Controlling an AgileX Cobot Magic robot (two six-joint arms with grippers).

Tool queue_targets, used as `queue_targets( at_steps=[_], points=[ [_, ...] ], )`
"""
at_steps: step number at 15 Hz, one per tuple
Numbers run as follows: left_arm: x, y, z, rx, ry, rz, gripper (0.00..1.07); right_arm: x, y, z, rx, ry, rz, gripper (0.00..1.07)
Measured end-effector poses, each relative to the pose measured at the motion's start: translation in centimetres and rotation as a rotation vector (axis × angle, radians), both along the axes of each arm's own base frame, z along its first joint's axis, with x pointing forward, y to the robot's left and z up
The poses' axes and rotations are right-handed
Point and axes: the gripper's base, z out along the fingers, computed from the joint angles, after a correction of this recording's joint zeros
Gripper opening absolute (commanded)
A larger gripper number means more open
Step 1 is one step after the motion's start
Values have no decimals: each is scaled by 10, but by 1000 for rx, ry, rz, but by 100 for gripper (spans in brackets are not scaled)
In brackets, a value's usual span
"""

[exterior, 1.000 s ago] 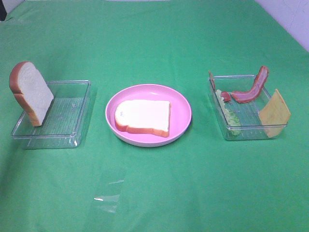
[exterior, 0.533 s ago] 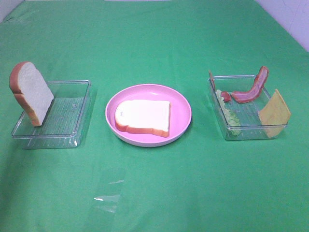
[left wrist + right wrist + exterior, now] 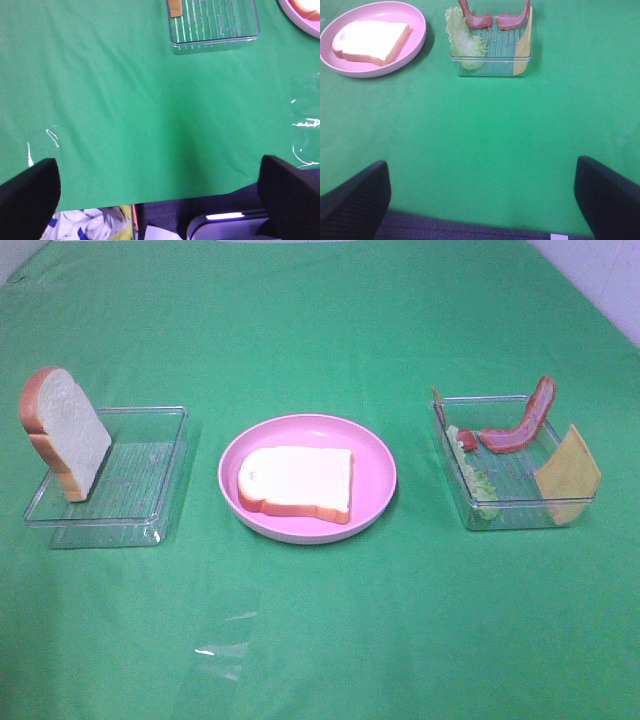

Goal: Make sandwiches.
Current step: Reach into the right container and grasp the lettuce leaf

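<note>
A white bread slice (image 3: 298, 482) with orange-brown crust lies flat on the round pink plate (image 3: 375, 455) at the table's middle. A second bread slice (image 3: 65, 432) stands on edge in the clear left tray (image 3: 140, 475). The clear right tray (image 3: 510, 508) holds pale green lettuce (image 3: 476, 476), bacon strips (image 3: 522, 424) and a yellow-orange cheese slice (image 3: 568, 476) leaning on its wall. Neither gripper shows in the high view. The left gripper (image 3: 160, 200) is open over the cloth's near edge. The right gripper (image 3: 482, 200) is open, well short of the plate (image 3: 415, 20), lettuce (image 3: 462, 42) and cheese (image 3: 522, 47).
A green cloth covers the table. A scrap of clear plastic film (image 3: 225, 640) lies on the cloth near the front, left of centre. In the left wrist view the table's front edge shows, with the floor and clutter below it.
A dark shape at the far left top edge one second ago has left the view. The bread, plate and trays have not visibly moved.
</note>
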Motion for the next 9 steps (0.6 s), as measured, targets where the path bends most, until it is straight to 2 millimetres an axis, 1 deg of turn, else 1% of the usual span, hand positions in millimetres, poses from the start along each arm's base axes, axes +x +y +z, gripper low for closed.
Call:
queue_targets(
  at_steps=[1, 2, 3, 7, 9],
  points=[
    [-10, -1, -2, 2, -33, 0, 100, 0, 0, 0, 0, 0, 0, 96],
    [-25, -1, -9, 11, -89, 3, 100, 0, 0, 0, 0, 0, 0, 96],
    [-36, -2, -16, 17, -138, 4, 100, 0, 0, 0, 0, 0, 0, 96],
    [-68, -6, -52, 9, -294, -1, 100, 0, 0, 0, 0, 0, 0, 96],
    [-83, -10, -53, -14, -433, -13, 100, 0, 0, 0, 0, 0, 0, 96]
  ],
)
